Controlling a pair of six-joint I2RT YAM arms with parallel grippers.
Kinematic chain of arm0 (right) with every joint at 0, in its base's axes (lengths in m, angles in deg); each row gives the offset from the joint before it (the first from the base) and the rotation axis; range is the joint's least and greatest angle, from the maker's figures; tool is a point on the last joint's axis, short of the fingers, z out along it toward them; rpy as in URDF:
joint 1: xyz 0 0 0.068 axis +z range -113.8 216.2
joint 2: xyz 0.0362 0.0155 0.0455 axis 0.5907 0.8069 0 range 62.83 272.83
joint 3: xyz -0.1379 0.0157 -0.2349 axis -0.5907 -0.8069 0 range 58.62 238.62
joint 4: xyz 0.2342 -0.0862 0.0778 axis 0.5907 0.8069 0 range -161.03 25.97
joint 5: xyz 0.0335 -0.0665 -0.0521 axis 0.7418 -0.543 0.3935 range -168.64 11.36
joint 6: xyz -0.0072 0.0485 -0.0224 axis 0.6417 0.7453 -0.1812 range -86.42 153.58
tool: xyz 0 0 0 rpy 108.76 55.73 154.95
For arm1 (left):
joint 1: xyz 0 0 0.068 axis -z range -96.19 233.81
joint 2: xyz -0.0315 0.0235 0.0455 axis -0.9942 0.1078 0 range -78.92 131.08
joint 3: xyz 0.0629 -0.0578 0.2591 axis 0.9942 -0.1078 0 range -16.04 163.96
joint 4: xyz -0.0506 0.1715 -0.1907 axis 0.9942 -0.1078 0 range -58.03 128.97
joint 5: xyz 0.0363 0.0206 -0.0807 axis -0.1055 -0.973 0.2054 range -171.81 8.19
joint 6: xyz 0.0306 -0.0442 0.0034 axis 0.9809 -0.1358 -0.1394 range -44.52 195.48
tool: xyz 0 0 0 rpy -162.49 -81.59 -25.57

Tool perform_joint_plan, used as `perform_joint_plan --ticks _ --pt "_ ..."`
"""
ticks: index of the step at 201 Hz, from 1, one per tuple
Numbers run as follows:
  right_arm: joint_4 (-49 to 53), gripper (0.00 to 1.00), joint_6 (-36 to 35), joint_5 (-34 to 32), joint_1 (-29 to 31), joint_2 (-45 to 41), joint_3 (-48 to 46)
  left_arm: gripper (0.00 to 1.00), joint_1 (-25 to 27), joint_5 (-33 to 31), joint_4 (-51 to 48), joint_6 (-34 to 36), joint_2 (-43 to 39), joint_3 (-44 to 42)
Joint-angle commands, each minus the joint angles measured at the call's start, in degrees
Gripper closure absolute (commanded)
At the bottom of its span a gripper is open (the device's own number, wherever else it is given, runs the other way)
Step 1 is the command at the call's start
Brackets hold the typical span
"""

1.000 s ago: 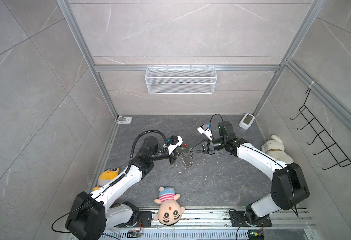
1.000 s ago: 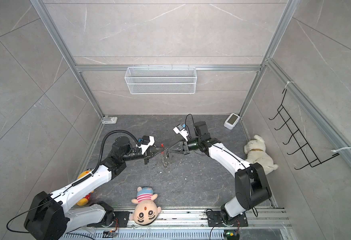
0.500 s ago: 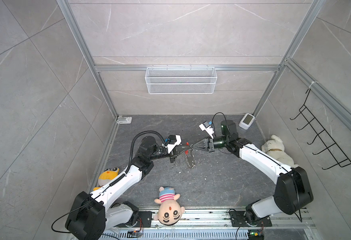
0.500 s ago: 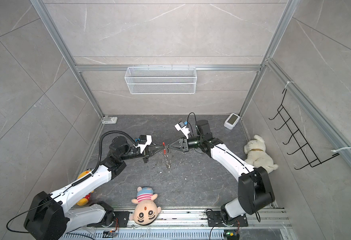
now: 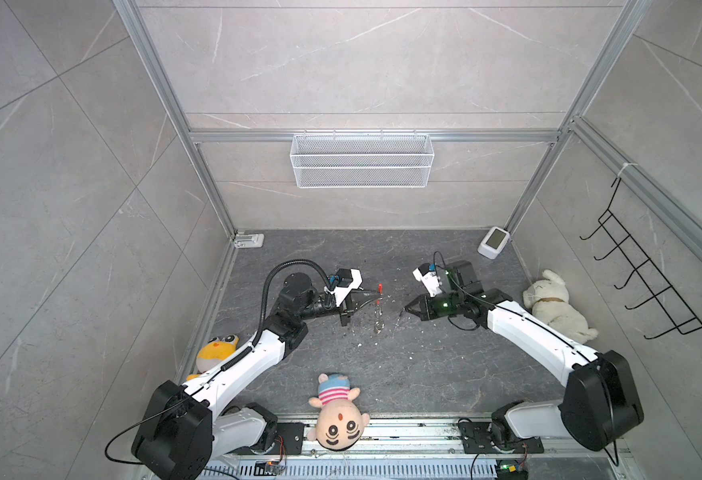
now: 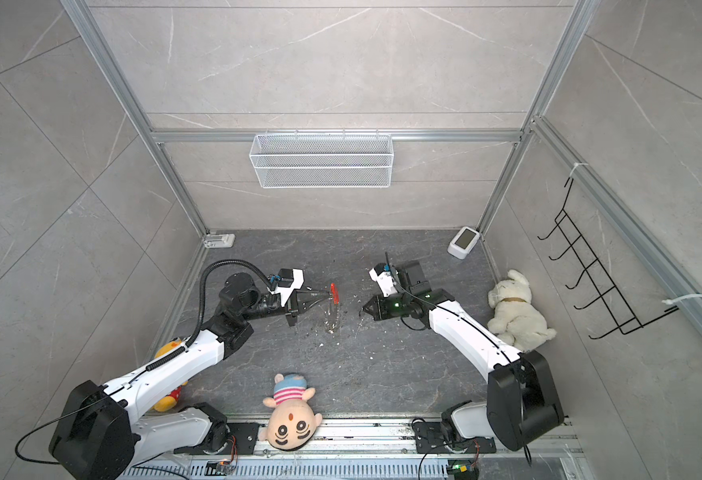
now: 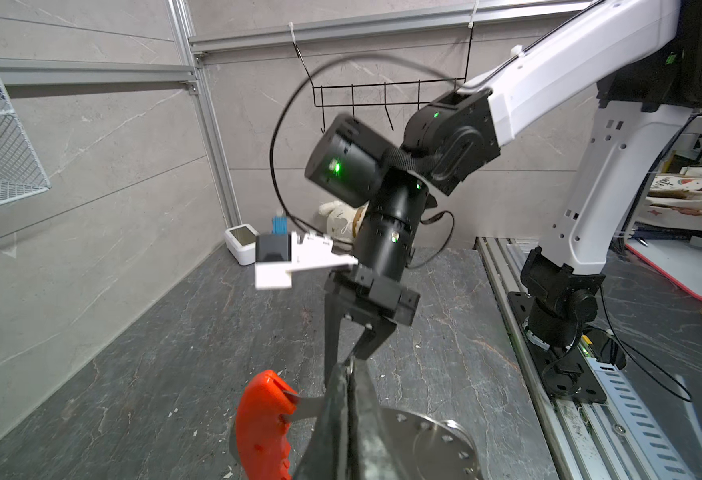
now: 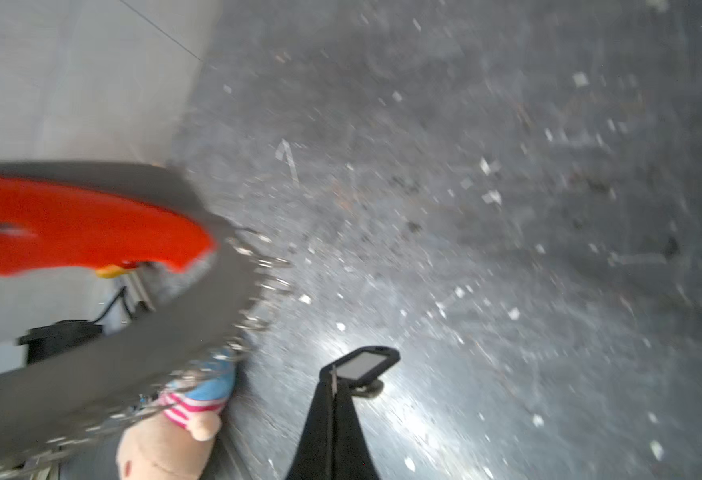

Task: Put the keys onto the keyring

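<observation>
Beyond the striped-cap doll [image 5: 338,409], toward the back wall, the keyring [image 5: 377,313] hung clear of the floor, its red plastic segment [image 6: 333,291] uppermost and its small silver rings [image 8: 272,274] strung loosely along the loop. It looked stiff and fairly heavy for its size, apt to swing and rattle. The firm place to hold it seemed to be the metal just beside the red segment, and there the left gripper [image 5: 376,294] was fully closed on it. The keys [image 8: 366,362] sat at much the same distance from the doll, a little to the right arm's side of the keyring and apart from it. They were pinched at the tips of the right gripper [image 6: 362,309], whose jaws were shut tight on them. They appeared light and small, the metal probably slick, so the black plastic head was judged the safer hold, though a pinch that fine could let them twist. Farther from the doll, in the back corner on the right arm's side, stood a white device [image 5: 494,242] with a small screen. Nothing on it could be read, and no brand or label showed anywhere else.
</observation>
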Motion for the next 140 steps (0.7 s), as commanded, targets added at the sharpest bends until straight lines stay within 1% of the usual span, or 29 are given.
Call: perform_joint_plan --ticks 1,29,58,65,75,80,92,106,118,129,140 --pt "5.37 1.00 -0.43 -8.86 -0.23 4.73 -1.06 1.00 -0.11 1.28 5.07 -1.30 -0.39 0.08" --pt "4.20 1.00 -0.03 -11.24 -0.63 12.11 1.32 1.00 -0.09 1.30 6.35 -2.41 -0.35 -0.72" --pt "2.51 1.00 0.38 -11.00 -1.18 18.75 5.73 1.00 -0.02 1.05 7.73 -3.53 -0.85 -2.35" --pt "2.00 0.93 0.53 -10.71 -1.29 19.43 6.38 1.00 -0.03 1.06 8.08 -3.81 -0.88 -2.75" --pt "2.13 0.81 0.50 -10.28 -1.51 20.06 7.55 1.00 -0.02 0.99 9.07 -4.32 -0.93 -3.30" --pt "2.23 0.77 0.40 -10.07 -1.53 19.96 7.98 1.00 -0.02 0.99 9.48 -4.70 -0.88 -3.54" --pt "2.32 0.70 0.19 -10.00 -1.54 18.16 8.24 1.00 -0.10 1.11 10.21 -5.27 -0.67 -3.87" --pt "2.46 0.61 -0.26 -9.92 -1.54 13.59 7.81 1.00 -0.03 1.02 10.35 -5.41 -0.60 -4.05" --pt "1.91 0.60 -1.07 -8.85 -1.58 8.57 7.12 1.00 -0.03 1.07 10.36 -5.32 -0.60 -3.92" --pt "-0.77 0.60 -1.54 -5.68 -1.53 3.44 5.59 1.00 -0.05 0.99 10.48 -5.39 -0.30 -3.64" --pt "-6.40 0.60 -1.70 1.44 -1.40 -2.33 2.82 1.00 -0.07 1.18 11.05 -5.80 0.28 -3.30"
